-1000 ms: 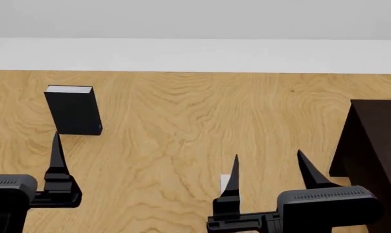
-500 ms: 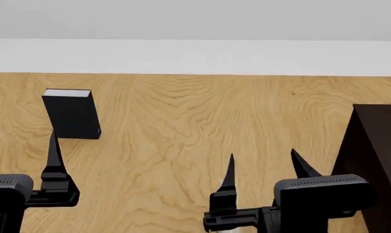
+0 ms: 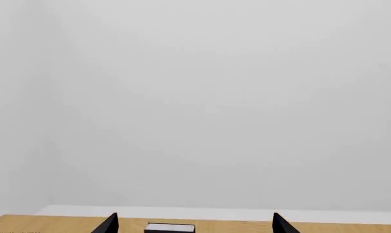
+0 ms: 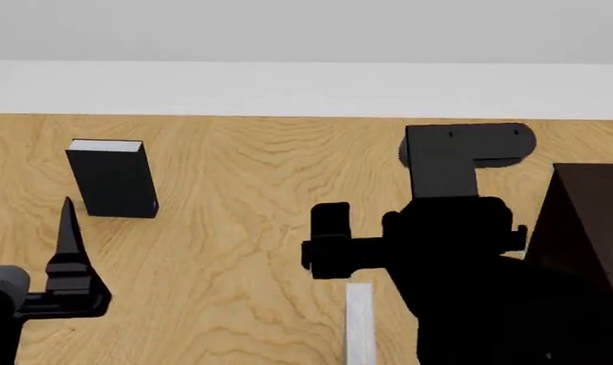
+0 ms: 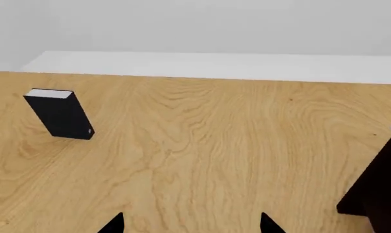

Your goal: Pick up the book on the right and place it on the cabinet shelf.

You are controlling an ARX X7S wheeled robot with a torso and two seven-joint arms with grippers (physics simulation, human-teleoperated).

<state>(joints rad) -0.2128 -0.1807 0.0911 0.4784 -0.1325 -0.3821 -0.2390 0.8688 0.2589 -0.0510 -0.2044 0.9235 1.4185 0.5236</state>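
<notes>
A narrow light grey book [image 4: 360,325] stands edge-on on the wooden surface at the head view's lower middle, beside my raised right arm [image 4: 451,251]. No dots show on it. The very dark brown cabinet [image 4: 594,228] stands at the right and its corner shows in the right wrist view [image 5: 379,196]; no shelf board shows. My right gripper [image 5: 189,224] is open and empty over bare wood. Its fingers are hidden in the head view. My left gripper [image 3: 194,224] is open and empty, with one fingertip [image 4: 68,220] showing at the lower left.
A black book [image 4: 112,179] with white page edges stands upright at the far left. It also shows in the right wrist view [image 5: 59,114] and, low between the left fingers but well beyond them, in the left wrist view [image 3: 170,227]. A white wall runs along the back.
My right arm has risen and now covers the right middle of the head view, hiding its fingers. The grey book shows more. My left gripper has risen slightly.
</notes>
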